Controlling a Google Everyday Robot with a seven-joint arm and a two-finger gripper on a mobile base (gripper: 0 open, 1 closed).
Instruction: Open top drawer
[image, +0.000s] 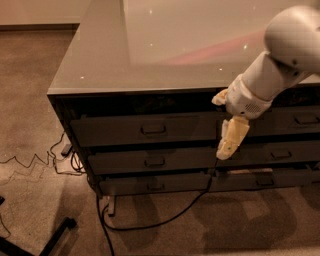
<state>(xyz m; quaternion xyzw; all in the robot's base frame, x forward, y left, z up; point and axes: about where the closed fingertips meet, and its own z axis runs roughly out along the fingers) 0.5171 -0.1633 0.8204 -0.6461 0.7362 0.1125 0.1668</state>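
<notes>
The top drawer (115, 131) is the wide dark grey front at the top of the cabinet's left column, with a small rectangular metal pull (153, 130) at its centre. It looks shut, with a dark gap above it under the countertop. My gripper (221, 127) hangs in front of the cabinet at the drawer's right end, to the right of the pull and not touching it. Its cream fingers (232, 139) stand apart, open and empty. The white arm (280, 55) reaches in from the upper right.
Two shallower drawers (155, 161) lie below the top one, and a second column of drawers (300, 120) is to the right. The glossy grey countertop (115, 50) overhangs them. A black cable (165, 220) and thin wires (35, 162) lie on the carpet; a black stand leg (55, 237) is at bottom left.
</notes>
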